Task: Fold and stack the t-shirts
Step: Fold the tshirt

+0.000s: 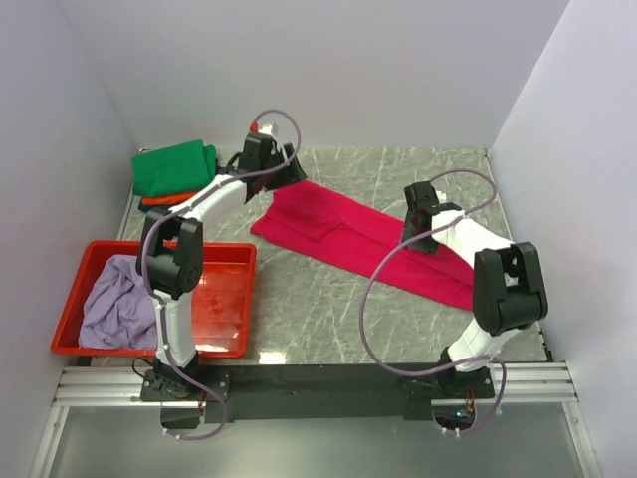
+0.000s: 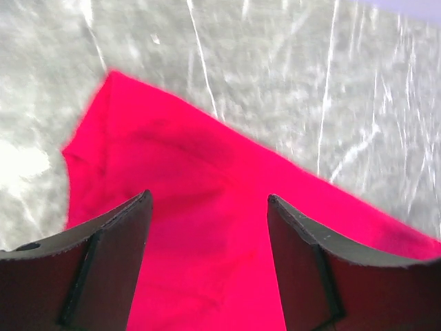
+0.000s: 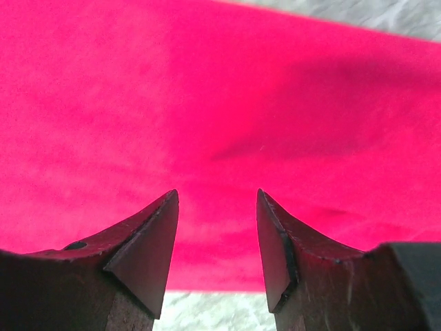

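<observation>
A: Where does the work lie?

B: On the table (image 1: 398, 169), right of the tray (image 1: 227, 251). The crimson shirt (image 1: 338, 234) is a long folded band. It starts just past the tray's far right corner and runs away from the tray on a slant.

A: And the other shirts?

B: The lavender shirt (image 1: 114, 304) is heaped inside the tray, in its left half. The green shirt (image 1: 174, 169) sits folded behind the tray on the orange shirt (image 1: 159, 201), which shows only as an edge.

A: The arms?

B: The left gripper (image 2: 208, 198) hangs over the band's end nearer the tray, jaws wide, nothing between them. The right gripper (image 3: 216, 194) is above the band, well short of the end farther from the tray, close to the cloth's edge. Its jaws are parted rather less and are also empty.

A: How will the crimson one handle?

B: Light and limp, I judge, neither slippery nor fragile. It will sag and crease wherever it hangs free. I would pinch through all the layers at an edge or corner of each end, one gripper apiece. Lifting both together should lay the band over evenly instead of bunching it.
</observation>
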Robot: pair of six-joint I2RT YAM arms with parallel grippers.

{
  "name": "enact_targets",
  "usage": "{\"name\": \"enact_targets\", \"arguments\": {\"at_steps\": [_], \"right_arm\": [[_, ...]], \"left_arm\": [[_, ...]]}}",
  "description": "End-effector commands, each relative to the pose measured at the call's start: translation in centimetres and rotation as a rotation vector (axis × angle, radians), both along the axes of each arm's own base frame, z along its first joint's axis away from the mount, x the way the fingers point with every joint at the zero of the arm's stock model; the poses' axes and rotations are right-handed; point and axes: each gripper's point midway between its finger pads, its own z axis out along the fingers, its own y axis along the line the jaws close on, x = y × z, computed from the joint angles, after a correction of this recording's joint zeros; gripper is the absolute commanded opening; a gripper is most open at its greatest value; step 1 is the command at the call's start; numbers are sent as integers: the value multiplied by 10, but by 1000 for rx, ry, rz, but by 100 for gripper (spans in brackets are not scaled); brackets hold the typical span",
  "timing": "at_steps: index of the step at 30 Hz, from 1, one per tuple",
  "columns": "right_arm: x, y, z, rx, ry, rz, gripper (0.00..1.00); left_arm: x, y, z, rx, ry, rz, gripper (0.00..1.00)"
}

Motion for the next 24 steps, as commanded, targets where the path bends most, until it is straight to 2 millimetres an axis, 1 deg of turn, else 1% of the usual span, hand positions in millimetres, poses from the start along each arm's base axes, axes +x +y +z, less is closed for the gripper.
{"name": "enact_targets", "arguments": {"at_steps": [1,2,5,7,8,9,10,11,12,13,14,15,17,19,20,22,23,24], "right_arm": [[11,-23,-1,-63,6,-60,56],[12,-26,-7,-62,22,-69,56],[12,-26,-18,-60,51,-68,56],[10,-23,-22,-56,71,-53,55],[8,-22,-25,-59,82,-47,55],[6,-21,-27,-57,92,-41,55],[5,-19,-27,-53,95,-33,55],[3,-18,-28,-49,101,-28,55],[0,-17,-30,-45,111,-20,55],[-2,-16,-31,-44,119,-15,55],[-5,-16,-33,-50,132,-9,55],[-8,-15,-35,-51,147,-6,54],[-14,-9,-40,-35,170,17,54],[-20,-1,-44,-23,187,41,54],[-23,5,-45,-21,191,60,54],[-30,14,-46,2,206,87,54],[-33,22,-45,3,208,111,54],[-37,27,-46,6,214,127,54]], "left_arm": [[-32,-18,-48,-20,103,-78,73],[-41,-21,-64,-26,142,-88,72],[-49,-28,-84,-45,184,-114,72],[-53,-35,-92,-67,213,-148,73],[-55,-35,-106,-60,248,-156,73],[-48,-38,-103,-59,239,-157,73],[-46,-38,-105,-52,243,-156,73],[-45,-37,-115,-43,260,-156,73],[-39,-39,-111,-41,252,-156,73],[-36,-40,-112,-33,251,-158,73],[-28,-39,-114,-25,248,-145,73],[-25,-37,-116,-20,256,-140,73],[-15,-35,-122,-8,260,-129,73],[-9,-29,-127,17,270,-110,73],[-2,-27,-127,18,264,-99,73],[3,-23,-129,36,266,-86,73],[5,-22,-134,42,271,-84,73],[14,-22,-126,40,250,-78,73]]}}
